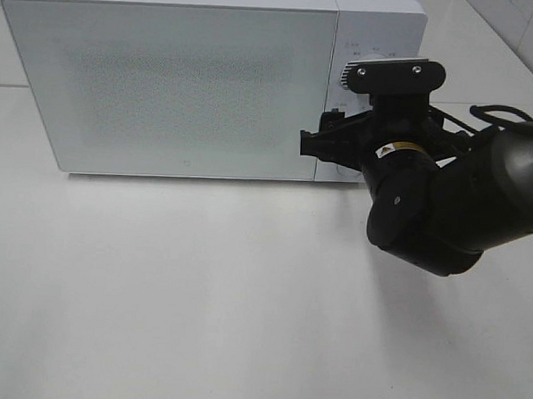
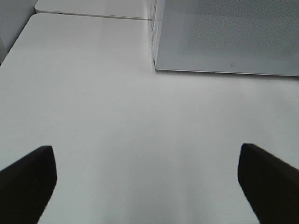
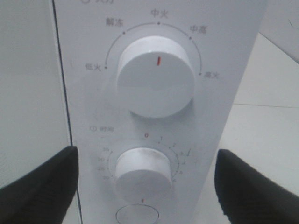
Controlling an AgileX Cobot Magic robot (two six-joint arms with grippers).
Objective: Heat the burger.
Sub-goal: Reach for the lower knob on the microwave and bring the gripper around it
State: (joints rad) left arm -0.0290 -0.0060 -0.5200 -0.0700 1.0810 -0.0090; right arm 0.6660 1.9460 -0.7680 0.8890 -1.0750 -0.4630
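The burger is out of view; the white microwave [image 1: 166, 78] stands at the back of the table with its door shut. My right gripper [image 1: 328, 140] is open right in front of the microwave's control panel. In the right wrist view the right gripper [image 3: 145, 182] has one dark finger on each side of the lower timer knob [image 3: 142, 173], apart from it. The larger power knob [image 3: 155, 77] above has its red mark pointing up. My left gripper [image 2: 147, 182] is open and empty over bare table, facing the microwave's front corner [image 2: 224, 32].
A round button [image 3: 138, 215] sits below the timer knob. The white table [image 1: 199, 294] spreads in front of the microwave. The right arm's black body [image 1: 454, 209] hangs over the table's right side. The table's edge [image 2: 14, 46] shows in the left wrist view.
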